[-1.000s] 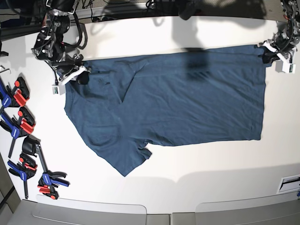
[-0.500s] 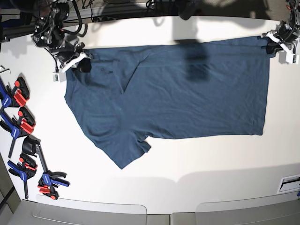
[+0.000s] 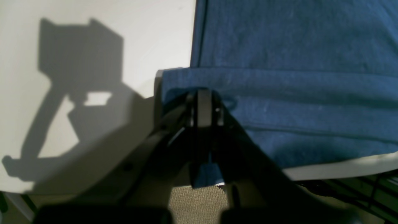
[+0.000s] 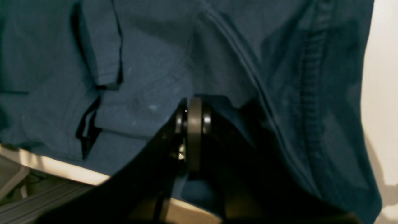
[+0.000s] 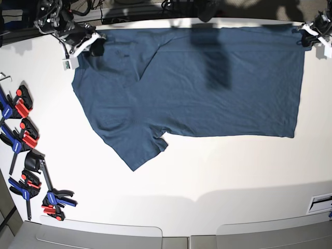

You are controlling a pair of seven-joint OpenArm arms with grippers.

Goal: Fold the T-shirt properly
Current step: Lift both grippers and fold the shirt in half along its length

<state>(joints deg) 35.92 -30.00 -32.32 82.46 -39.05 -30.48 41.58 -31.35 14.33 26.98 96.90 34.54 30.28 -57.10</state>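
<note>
Item: T-shirt [image 5: 197, 83], dark navy, short-sleeved. Location: far half of the counter [image 5: 207, 176], spread flat and lengthwise along the far edge, its upper border at or slightly past that edge. One sleeve points toward the near-left; the hem lies toward the right edge.

Left gripper [image 5: 311, 36]: far-right corner of the counter, clamped on the hem corner. The left wrist view shows the jaws pressed together over a rolled fold of cloth [image 3: 279, 102], with counter edge and floor visible below.

Right gripper [image 5: 85, 45]: far-left corner, closed on the shoulder area near the collar; the right wrist view shows fabric bunched around the meeting jaws, a sleeve flap [image 4: 102, 59] beside them.

Also present: a row of red-and-blue clamps [image 5: 26, 150] along the left edge, apart from the garment.

Condition: stretched fairly taut between both grips; far side, with its sleeve, already folded over onto the body.

Risks, as judged: both holds sit at the counter's far edge, so slack cloth may slide off when released. Uneven pull between arms would skew the body. Thin corner grips may slip, and the loose sleeve may fold crooked.
</note>
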